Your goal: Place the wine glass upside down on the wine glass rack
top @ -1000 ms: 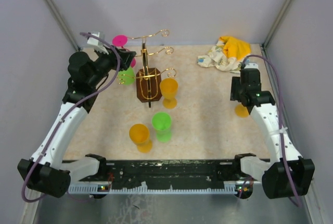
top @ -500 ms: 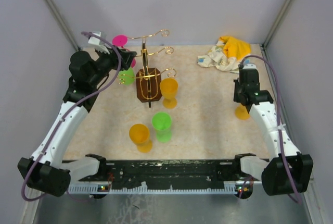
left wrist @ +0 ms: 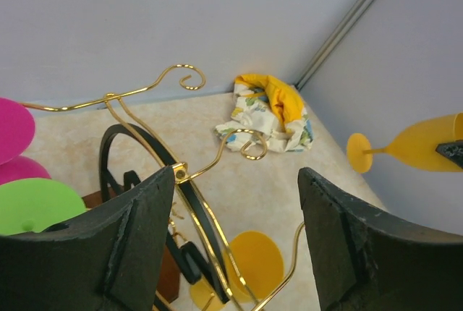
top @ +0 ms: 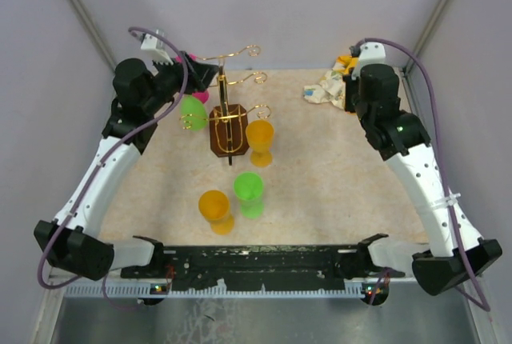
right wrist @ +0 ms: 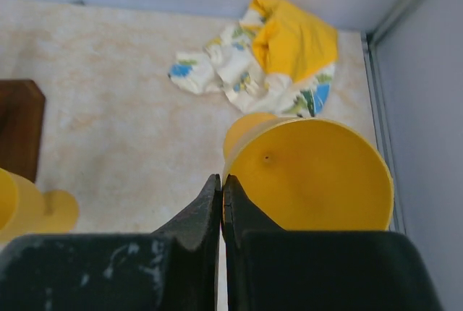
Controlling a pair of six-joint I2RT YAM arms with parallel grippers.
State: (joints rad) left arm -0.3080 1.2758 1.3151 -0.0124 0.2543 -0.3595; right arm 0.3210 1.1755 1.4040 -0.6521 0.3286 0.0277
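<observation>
The right arm has risen from the low spot by the table's [top: 320,168] right edge where it was a second ago, and the yellow wine glass [right wrist: 311,173] has come up with it; the left arm has lifted a little too. The right gripper [right wrist: 221,192] has its jaws all but closed, pinching the wall of the bowl at its rim, so the cup sits just to one side of the fingers rather than centred between them. In the left wrist view the glass lies on its side in mid-air, foot pointing toward the wine glass rack [top: 228,120] and well apart from it. It looks like moulded plastic to me: light, stiff, not fragile, but smooth enough to pivot in so thin a pinch. I'd say the rim is a fair hold, since it leaves stem and foot free for a hook arm. The left gripper [left wrist: 237,181] hangs wide open and empty at the rack's top, beside a green glass [top: 192,112] already hung there. A crumpled cloth [top: 324,88] lies at the far right corner
</observation>
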